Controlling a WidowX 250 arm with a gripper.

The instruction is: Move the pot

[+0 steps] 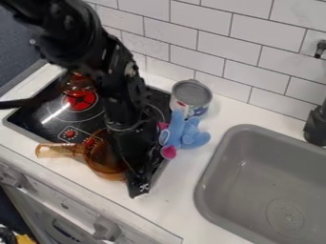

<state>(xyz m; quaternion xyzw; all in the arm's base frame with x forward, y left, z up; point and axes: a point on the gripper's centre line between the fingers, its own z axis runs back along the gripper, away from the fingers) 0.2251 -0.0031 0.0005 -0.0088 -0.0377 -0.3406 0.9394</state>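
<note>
The black gripper (140, 177) hangs from the upper left over the front right part of the stove, its tip low by the stove's front right corner. Just left of it is an amber see-through pot (104, 162), its handle (58, 150) pointing left across the stove's front edge. The arm and gripper hide the pot's right side, and I cannot tell whether they touch it. Another clear pot (77, 85) stands on the back left burner, partly behind the arm.
A blue plush toy (189, 134) with pink parts lies right of the gripper, beside the black stove top (38, 117). Behind it stands a metal can (191, 96) near the tiled wall. The grey sink (232, 143) is at the right, with a black faucet (316, 126).
</note>
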